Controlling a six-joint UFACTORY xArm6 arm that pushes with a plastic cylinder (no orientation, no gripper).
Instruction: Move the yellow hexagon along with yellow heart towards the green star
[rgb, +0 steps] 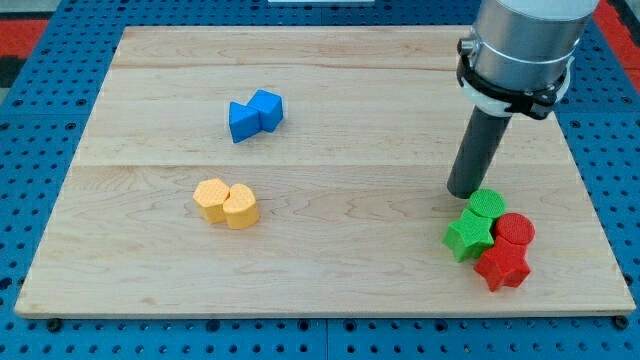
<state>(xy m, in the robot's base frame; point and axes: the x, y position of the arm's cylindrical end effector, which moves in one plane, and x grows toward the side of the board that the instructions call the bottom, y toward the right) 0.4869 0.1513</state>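
Observation:
The yellow hexagon and the yellow heart sit touching, side by side, left of the board's middle. The green star lies at the lower right, in a cluster with a green round block, a red round block and a red star. My tip rests on the board just up and left of the green round block, far to the right of the yellow pair.
Two blue blocks sit touching at the upper left. The wooden board has blue matting beyond its edges. The arm's grey body hangs over the upper right.

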